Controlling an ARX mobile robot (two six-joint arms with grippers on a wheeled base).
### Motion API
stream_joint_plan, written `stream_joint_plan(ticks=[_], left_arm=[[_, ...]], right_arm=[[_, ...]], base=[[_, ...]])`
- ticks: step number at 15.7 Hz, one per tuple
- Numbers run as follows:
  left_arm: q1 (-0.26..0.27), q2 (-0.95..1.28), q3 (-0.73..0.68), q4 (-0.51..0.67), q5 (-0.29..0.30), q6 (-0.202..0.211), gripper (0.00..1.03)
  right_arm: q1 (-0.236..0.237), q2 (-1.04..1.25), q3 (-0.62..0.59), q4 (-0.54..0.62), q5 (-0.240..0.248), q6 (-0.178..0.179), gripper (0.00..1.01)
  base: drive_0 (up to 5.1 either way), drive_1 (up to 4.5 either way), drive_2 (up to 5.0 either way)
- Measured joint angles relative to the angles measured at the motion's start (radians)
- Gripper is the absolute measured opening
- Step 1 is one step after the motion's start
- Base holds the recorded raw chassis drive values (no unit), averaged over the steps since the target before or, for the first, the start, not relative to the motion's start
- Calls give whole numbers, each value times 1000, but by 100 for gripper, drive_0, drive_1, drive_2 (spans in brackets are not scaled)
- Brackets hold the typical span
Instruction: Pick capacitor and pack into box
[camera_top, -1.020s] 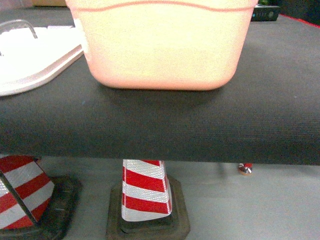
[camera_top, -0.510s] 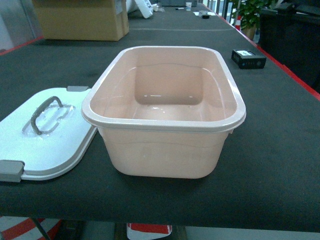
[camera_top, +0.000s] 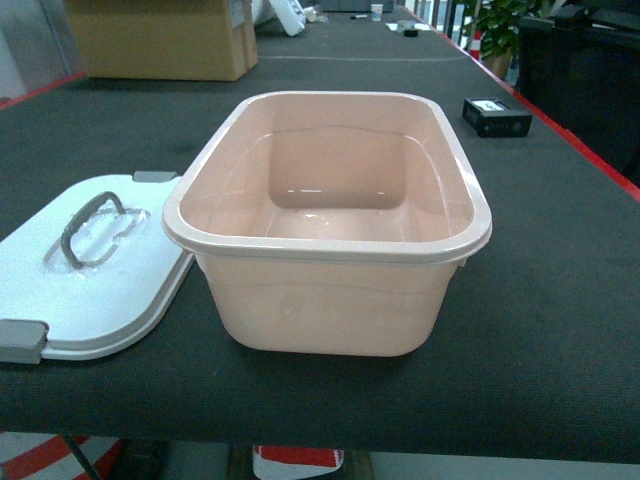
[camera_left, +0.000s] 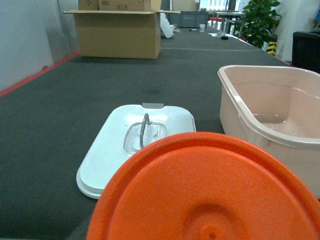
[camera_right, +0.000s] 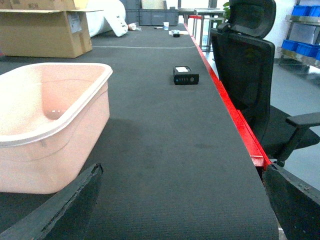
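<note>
Since a second ago the head camera has tilted up from the worktop's front edge and the striped cones below it; over the last half second nothing has shifted.

The worktop is a long dark mat with a red edge along its right side. The box stands near the front edge, about midway across, open and with nothing visible inside. Its lid lies flat just to the left, handle up, its edge touching or nearly touching the box wall. A cardboard carton sits well back toward the far left corner, and a small black device lies near the right edge, beyond the box.

Whether the capacitor is in the left wrist view I cannot tell, so how far along the job is stays uncertain: the part looks yet to be packed, but whether it has been picked is unclear. If the left arm has it, the next move calls for that arm to bring it to the box and put it in.

The head view shows neither arm. The left wrist view is half filled by a round orange disc close to the lens; what it is I cannot tell, and the left jaws are hidden, so their state is unknown. The right wrist view shows two dark fingers at its bottom corners, spread wide apart and holding nothing, plus a black office chair beside the right edge.
</note>
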Motion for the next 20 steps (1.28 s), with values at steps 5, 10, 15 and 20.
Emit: stream_joint_plan(ticks=[5, 10, 15, 20], left_arm=[[0, 0, 0, 0, 0, 0, 43], [0, 0, 0, 0, 0, 0, 43], [0, 0, 0, 0, 0, 0, 43], [-32, 19, 0, 43, -85, 9, 43]], right_arm=[[0, 0, 0, 0, 0, 0, 98], [0, 0, 0, 0, 0, 0, 98], [0, 0, 0, 0, 0, 0, 98], [0, 0, 0, 0, 0, 0, 98]], base=[[0, 0, 0], [0, 0, 0], [0, 0, 0], [0, 0, 0]])
